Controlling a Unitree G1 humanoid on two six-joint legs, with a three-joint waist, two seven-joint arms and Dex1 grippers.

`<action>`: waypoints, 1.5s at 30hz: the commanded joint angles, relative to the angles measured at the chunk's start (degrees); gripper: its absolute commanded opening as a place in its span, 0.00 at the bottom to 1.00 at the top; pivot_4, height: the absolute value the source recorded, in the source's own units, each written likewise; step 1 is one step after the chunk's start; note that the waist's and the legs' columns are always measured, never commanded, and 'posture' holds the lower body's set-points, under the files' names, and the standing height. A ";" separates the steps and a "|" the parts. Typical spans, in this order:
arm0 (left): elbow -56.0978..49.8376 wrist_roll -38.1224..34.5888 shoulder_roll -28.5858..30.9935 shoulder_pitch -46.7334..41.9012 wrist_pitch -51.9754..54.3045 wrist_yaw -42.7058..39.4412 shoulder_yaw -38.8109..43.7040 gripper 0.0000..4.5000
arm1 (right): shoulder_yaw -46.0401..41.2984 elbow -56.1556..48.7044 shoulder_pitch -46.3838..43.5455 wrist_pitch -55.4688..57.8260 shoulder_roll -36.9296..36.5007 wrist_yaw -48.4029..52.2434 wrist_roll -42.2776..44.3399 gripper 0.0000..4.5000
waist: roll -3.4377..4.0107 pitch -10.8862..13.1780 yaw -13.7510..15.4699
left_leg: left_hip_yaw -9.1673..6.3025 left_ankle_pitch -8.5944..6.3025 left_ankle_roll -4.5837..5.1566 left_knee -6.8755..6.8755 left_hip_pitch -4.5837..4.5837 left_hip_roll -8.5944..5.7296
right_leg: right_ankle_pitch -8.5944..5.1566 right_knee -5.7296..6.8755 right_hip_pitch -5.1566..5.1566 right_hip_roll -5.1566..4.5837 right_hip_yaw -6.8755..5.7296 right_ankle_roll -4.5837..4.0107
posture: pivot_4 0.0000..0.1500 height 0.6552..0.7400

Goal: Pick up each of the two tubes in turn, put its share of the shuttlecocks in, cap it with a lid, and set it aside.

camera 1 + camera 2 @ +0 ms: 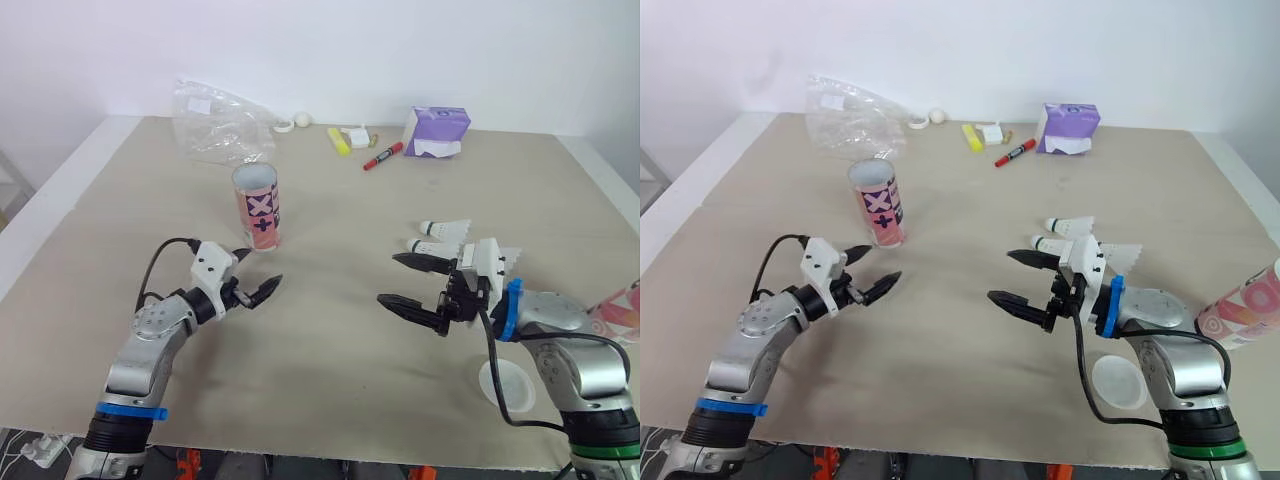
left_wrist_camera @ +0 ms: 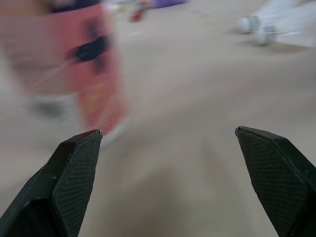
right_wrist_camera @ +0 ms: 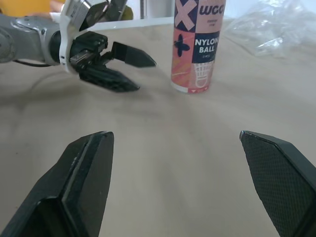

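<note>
Tube (image 1: 257,206) pink, dark cross marks, upright, uncapped; left fingers (image 1: 260,294) apart, right fingers (image 1: 405,307) apart, both empty.

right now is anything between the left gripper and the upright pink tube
Nothing visible does. The left gripper, fingers open, sits just short of the upright tube, with only bare table between them.

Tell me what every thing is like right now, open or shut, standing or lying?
Left gripper: fingers open, empty.
Right gripper: fingers open, empty.
Pink tube: upright, uncapped.
Second tube: upright at table edge.
Shuttlecocks: lying on table, outside tubes.
Lid: flat on table, unused.
</note>
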 commanded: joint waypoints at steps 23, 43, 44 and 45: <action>30.88 5.82 -1.68 -21.17 -10.15 1.59 -0.23 1.00 | -1.03 1.96 0.46 -5.78 1.01 -1.16 -4.09 0.97 | -0.01 0.00 0.01 | 0.01 0.05 -0.04 0.04 0.04 0.01 | 0.17 0.03 0.01 0.06 -0.01 -0.13 | 1.00 1.00; 64.98 8.86 -5.06 -39.83 -26.28 -2.52 0.23 1.00 | -1.27 0.02 1.46 -5.10 0.30 -2.45 -4.17 0.97 | -0.02 0.01 0.00 | -0.03 0.05 -0.05 0.04 -0.01 -0.06 | 0.17 0.04 0.00 0.06 0.02 -0.09 | 1.00 1.00; 65.74 8.87 -5.12 -40.18 -26.73 -2.81 0.32 1.00 | -1.28 -0.12 1.55 -5.04 0.27 -2.49 -4.15 0.97 | -0.02 0.01 0.00 | -0.04 0.05 -0.05 0.04 -0.01 -0.06 | 0.17 0.04 0.00 0.07 0.02 -0.10 | 1.00 1.00; 66.43 8.62 -5.25 -40.47 -26.97 -3.33 0.57 1.00 | -1.27 -0.22 1.62 -5.02 0.25 -2.50 -4.15 0.97 | -0.02 0.01 0.00 | -0.04 0.05 -0.05 0.04 -0.01 -0.06 | 0.17 0.04 0.00 0.06 0.02 -0.10 | 1.00 1.00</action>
